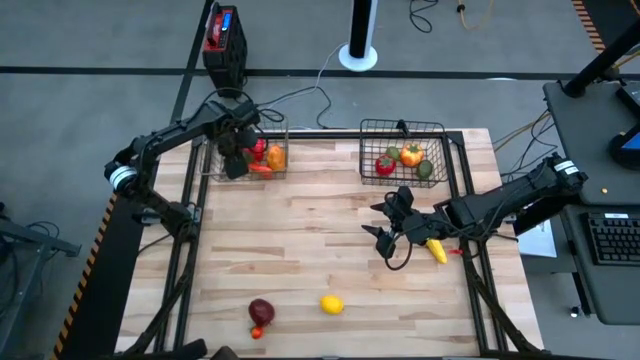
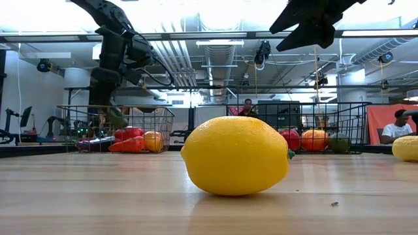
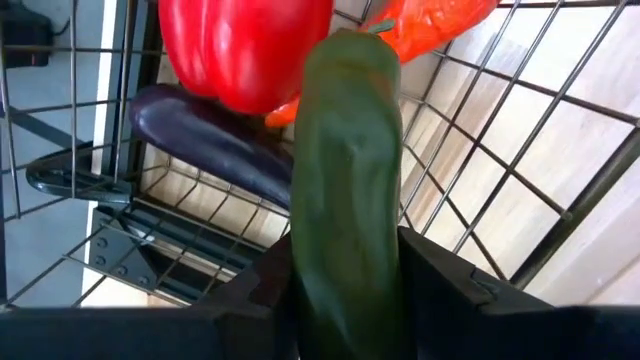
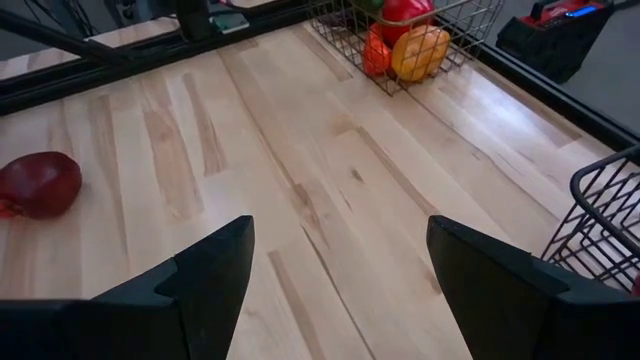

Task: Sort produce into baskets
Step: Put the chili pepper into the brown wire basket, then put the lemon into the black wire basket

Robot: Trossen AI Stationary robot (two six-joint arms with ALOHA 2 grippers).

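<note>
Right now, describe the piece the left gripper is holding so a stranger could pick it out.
Find the left basket at the table's far left corner, where the left gripper reaches in. Clamped between its fingers is a long green vegetable, the only green piece there, beside a red pepper and a dark purple eggplant.

You're looking down at a pale wooden tabletop (image 1: 300, 260) on a grey floor (image 1: 60, 60). A white post on a round base (image 1: 359, 45) stands beyond the far edge, with a red-and-black box (image 1: 223, 40) off to its left. A desk with a keyboard (image 1: 612, 238) sits to your right. At table level, ceiling pipes (image 2: 215, 52) run overhead and two people (image 2: 395, 127) sit far back.
</note>
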